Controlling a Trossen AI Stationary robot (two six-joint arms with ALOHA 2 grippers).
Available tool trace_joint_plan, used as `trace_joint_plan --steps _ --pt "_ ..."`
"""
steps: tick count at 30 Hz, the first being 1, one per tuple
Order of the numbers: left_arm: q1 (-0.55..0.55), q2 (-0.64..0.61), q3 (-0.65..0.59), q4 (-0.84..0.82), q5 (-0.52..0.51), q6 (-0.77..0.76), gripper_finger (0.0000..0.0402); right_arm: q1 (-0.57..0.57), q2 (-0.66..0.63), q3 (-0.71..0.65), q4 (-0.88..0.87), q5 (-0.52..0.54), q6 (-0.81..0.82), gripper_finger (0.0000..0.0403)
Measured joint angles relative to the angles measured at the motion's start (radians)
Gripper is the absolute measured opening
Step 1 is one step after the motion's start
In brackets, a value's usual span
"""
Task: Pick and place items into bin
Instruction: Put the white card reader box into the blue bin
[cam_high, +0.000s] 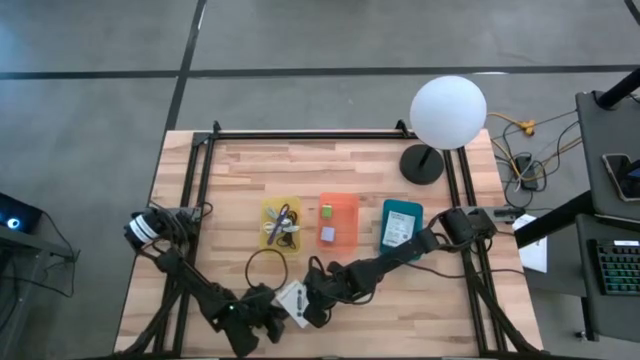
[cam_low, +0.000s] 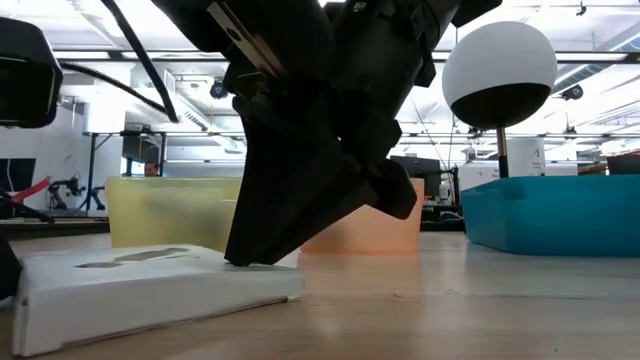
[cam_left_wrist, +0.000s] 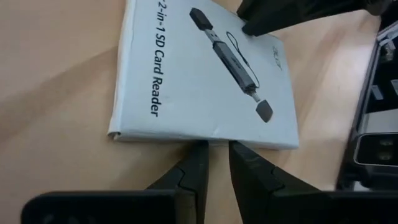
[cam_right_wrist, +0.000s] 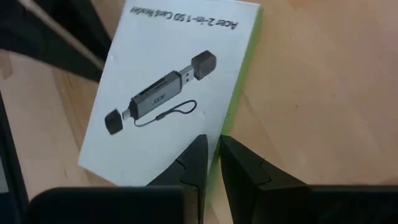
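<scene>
White card (cam_high: 293, 303) with a card reader picture lies flat on the wooden desk (cam_high: 230, 190) near its front edge, between both tools. Right tool (cam_right_wrist: 212, 155) touches one card edge, its fingers almost closed, holding nothing. Left tool (cam_left_wrist: 215, 163) sits just beside the opposite edge, nearly closed too.

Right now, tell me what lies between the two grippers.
The white card-reader box lies flat between the left gripper and the right gripper. The high view shows this, and each wrist view sees the box just ahead.
</scene>
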Motion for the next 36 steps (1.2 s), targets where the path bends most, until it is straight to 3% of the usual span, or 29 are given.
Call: trace_joint_plan --steps 13,18,22,27,36 --pt "-0.009 -0.044 0.013 -0.087 -0.033 0.059 0.0052 0.006 0.000 0.002 0.001 -0.034 0.007 0.0034" --pt "-0.007 -0.056 0.048 -0.051 -0.096 0.196 0.0052 0.012 -0.001 0.001 -0.011 -0.102 0.007 0.0034" --pt "0.002 -0.070 0.097 -0.010 -0.206 0.329 0.0052 0.019 0.002 0.008 0.020 -0.165 0.000 0.0034" --pt "0.032 -0.073 0.120 -0.021 -0.217 0.434 0.0052 0.021 0.008 0.043 0.011 -0.099 -0.043 0.0033" --pt "0.046 -0.074 0.114 -0.023 -0.195 0.438 0.0052 0.022 0.009 0.057 -0.028 -0.042 -0.041 0.0033"
